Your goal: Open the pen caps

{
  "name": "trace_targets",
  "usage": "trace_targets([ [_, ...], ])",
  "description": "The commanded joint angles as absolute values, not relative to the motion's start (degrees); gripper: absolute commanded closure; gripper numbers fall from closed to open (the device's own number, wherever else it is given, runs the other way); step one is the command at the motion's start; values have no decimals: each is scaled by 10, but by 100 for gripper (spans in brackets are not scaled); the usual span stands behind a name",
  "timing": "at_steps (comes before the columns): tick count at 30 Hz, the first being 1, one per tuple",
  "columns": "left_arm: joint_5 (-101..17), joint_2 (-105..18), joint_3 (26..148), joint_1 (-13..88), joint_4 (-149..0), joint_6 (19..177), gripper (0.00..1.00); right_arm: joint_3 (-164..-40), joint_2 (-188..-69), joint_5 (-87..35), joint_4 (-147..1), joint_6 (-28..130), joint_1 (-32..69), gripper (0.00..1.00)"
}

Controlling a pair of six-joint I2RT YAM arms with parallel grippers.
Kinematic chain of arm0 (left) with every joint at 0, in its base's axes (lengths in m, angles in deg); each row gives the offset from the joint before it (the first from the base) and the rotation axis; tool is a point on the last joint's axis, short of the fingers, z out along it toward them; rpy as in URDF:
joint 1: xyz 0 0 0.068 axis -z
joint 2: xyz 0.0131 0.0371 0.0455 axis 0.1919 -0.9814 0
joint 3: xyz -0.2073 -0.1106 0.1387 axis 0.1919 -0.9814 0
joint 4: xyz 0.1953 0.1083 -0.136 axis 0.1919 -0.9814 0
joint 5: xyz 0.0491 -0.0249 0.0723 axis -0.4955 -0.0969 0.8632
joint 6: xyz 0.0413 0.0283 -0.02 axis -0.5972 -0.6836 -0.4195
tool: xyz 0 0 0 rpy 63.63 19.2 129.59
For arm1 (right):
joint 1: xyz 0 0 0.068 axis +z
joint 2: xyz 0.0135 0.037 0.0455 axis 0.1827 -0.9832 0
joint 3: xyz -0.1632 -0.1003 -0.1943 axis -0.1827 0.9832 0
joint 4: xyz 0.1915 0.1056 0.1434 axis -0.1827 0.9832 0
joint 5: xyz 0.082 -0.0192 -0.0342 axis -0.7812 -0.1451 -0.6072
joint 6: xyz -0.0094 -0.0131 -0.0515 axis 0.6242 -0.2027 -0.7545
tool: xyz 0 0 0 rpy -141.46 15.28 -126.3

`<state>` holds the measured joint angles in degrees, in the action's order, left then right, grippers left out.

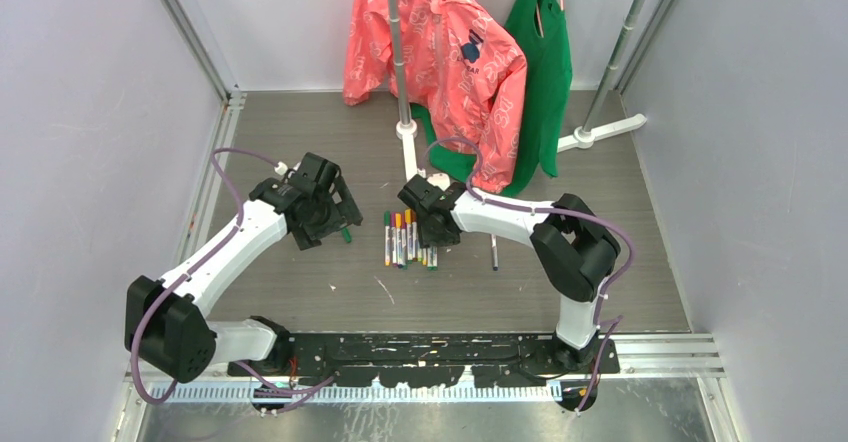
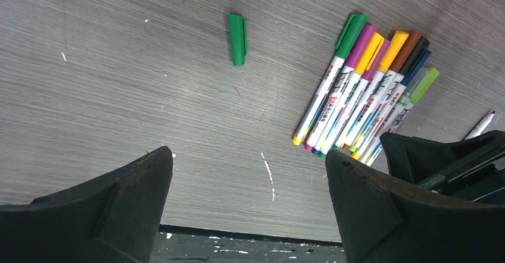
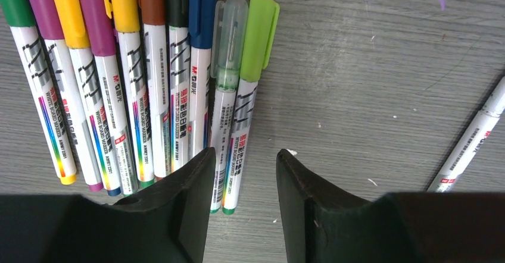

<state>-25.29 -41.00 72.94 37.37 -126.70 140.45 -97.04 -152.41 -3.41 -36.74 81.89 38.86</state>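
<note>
Lying on woodgrain table [image 2: 119, 96], stubby green cap [image 2: 237, 39], seemingly plastic.

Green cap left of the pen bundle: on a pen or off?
Off. The green cap lies alone on the table, apart from the pen bundle, with no barrel attached.
</note>
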Motion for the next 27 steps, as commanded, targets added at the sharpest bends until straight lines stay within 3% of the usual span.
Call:
trace_targets([
  [1, -246, -399, 738, 376, -1270, 1396, 3, -979, -1502, -13, -386, 835, 390, 52],
  [27, -251, -426, 744, 376, -1258, 1387, 13, -943, -1498, -2, -394, 840, 390, 52],
])
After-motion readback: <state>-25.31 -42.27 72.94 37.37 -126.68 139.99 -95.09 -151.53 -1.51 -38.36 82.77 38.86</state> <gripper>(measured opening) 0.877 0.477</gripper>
